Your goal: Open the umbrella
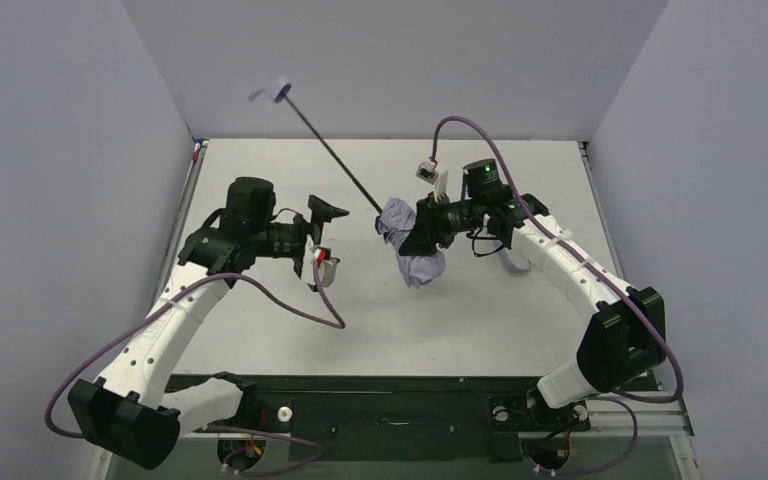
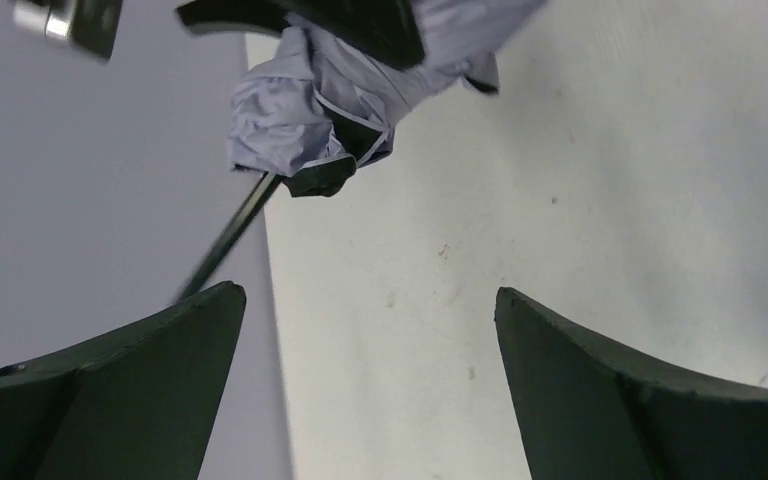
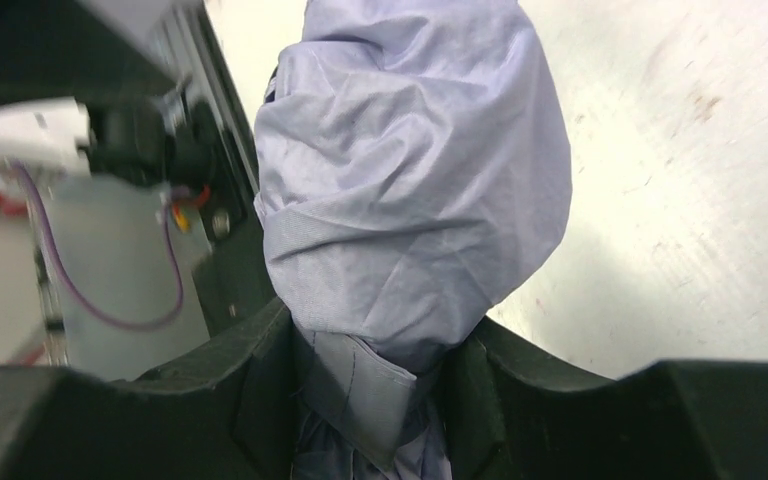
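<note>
Above the table (image 1: 480,320), my right gripper (image 1: 418,238) is clamped on the bunched lavender-grey canopy of the umbrella (image 1: 397,216), holding it in the air near the middle of the workspace. The thin black shaft (image 1: 335,160) runs out of the bundle up and to the far left, ending at the small knob handle (image 1: 278,90), which hangs high against the back wall. My left gripper (image 2: 370,370) faces the bundle with its jaws spread wide and nothing between them, well apart from the fabric.

By my reading, the cloth is soft and slack, light in the hand, and gives enough purchase to hold the umbrella up, but it creases instead of pushing anything. The shaft looks stiff but slender, so it could bend if levered sideways. I judge the better holds to be the shaft close to the canopy, or the knob at its far end, with any pull kept along the shaft's line
</note>
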`<move>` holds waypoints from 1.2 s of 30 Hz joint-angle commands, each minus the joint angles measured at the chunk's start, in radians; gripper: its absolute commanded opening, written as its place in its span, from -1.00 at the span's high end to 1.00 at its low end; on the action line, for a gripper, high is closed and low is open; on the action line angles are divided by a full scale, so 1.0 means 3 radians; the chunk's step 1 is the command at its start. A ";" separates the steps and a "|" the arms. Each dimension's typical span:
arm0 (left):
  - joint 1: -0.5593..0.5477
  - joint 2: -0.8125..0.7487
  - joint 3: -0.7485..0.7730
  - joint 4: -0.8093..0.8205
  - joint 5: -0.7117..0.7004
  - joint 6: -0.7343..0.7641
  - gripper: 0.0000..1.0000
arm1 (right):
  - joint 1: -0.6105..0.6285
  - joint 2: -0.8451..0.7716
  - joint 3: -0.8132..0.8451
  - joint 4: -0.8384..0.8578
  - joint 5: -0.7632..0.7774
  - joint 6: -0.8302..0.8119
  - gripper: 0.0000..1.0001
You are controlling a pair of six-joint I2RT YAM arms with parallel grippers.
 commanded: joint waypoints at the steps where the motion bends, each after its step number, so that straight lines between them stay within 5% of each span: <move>1: -0.0011 -0.0182 -0.0066 0.1589 0.0181 -0.3152 -0.91 | -0.0125 -0.0426 -0.0292 0.2185 0.0050 0.1661 1.00; 9: 0.0022 0.0173 0.0106 0.2876 -0.0721 -0.6668 -0.88 | -0.0046 -0.0666 -0.0521 0.3128 0.0286 0.2209 1.00; 15: 0.0022 0.0333 0.0002 0.3820 -0.0696 -0.7989 -0.89 | 0.0161 -0.0863 -0.0574 0.2857 0.0476 0.1865 1.00; 26: -0.0198 0.0442 -0.0188 0.4245 -0.0713 -0.8272 -0.96 | 0.0282 -0.0837 -0.0482 0.2692 0.0688 0.1733 1.00; 31: -0.0378 0.0505 -0.0095 0.3898 -0.0883 -0.8067 -0.98 | 0.0361 -0.0853 -0.0381 0.2551 0.0879 0.1549 0.98; 33: -0.0445 0.0568 0.0041 0.3626 -0.1051 -0.7921 -0.72 | 0.0416 -0.0876 -0.0355 0.2438 0.0948 0.1402 0.94; 36: -0.0430 0.0703 0.0181 0.3517 -0.1025 -0.7948 0.21 | 0.0466 -0.0917 -0.0337 0.2210 0.0963 0.1152 0.65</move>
